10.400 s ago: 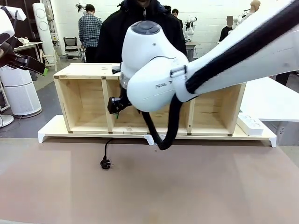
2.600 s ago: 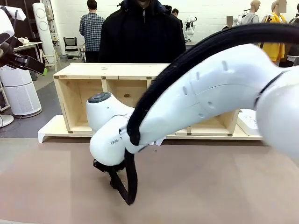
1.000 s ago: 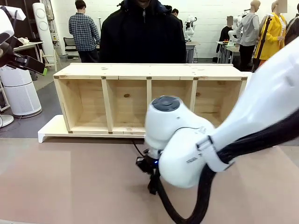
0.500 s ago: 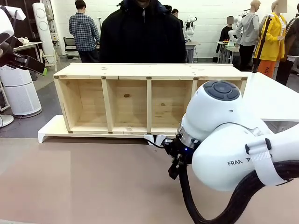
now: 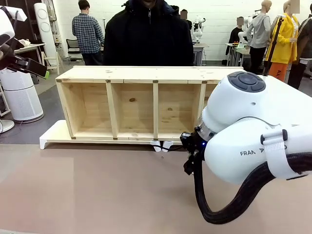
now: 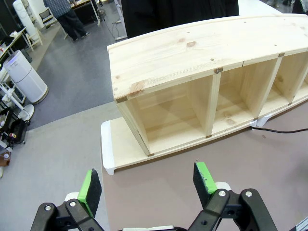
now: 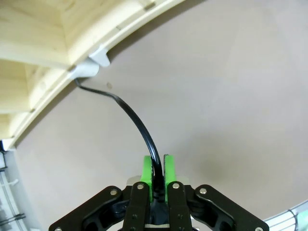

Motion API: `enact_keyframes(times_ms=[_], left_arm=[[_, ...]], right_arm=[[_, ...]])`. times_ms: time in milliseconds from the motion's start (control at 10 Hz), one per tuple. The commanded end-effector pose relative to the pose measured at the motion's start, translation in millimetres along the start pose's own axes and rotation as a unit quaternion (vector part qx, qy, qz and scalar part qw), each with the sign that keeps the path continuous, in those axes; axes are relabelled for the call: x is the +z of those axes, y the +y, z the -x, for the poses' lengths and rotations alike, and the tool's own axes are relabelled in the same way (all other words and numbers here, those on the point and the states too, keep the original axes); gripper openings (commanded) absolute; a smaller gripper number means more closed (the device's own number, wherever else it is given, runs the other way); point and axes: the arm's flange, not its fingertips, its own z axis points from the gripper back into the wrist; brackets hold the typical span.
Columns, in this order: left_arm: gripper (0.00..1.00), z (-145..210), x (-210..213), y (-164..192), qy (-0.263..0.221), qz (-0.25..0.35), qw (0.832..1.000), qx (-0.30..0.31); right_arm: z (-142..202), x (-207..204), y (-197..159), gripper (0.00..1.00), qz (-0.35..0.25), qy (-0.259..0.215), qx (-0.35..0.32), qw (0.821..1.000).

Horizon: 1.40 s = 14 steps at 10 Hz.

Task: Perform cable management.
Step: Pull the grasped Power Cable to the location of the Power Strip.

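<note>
Open-front wooden shelf unit point(image 5: 146, 73) on a pale board point(image 5: 51, 135), far side of the brown counter point(image 5: 87, 195). Person in black jacket point(image 5: 146, 39) just behind.

The pale wooden shelf unit point(image 5: 131, 73) shows raw, knotty grain; the brown tabletop point(image 5: 73, 195) is smooth and matt; the thin black cable point(image 7: 140, 127) is smooth, faintly glossy.

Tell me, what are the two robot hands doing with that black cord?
Right fingers shut on the cable. Left fingers open, empty. Cable leads to the white foot under the shelf. No obstacle along it.
</note>
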Motion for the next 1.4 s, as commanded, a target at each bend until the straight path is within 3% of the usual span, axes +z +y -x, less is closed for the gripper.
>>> enact_keyframes(times_ms=[0,100,700,1300], left_arm=[[1.0,-1.2,-1.5,-0.1,-0.005,-0.002,1.0,-0.001],[1.0,-1.2,-1.5,-0.1,-0.005,-0.002,1.0,-0.001],[1.0,-1.2,-1.5,-0.1,-0.005,-0.002,1.0,-0.001],[1.0,-1.2,-1.5,-0.1,-0.005,-0.002,1.0,-0.001]], right_arm=[[12.8,15.9,-94.4,0.12,-0.005,-0.014,-0.015,1.0],[0.0,0.0,0.0,0.12,0.0,0.0,0.0,1.0],[3.2,2.7,0.7,0.12,0.003,-0.005,0.007,1.0],[-43.6,77.0,-104.8,0.12,-0.047,-0.056,-0.111,0.991]])
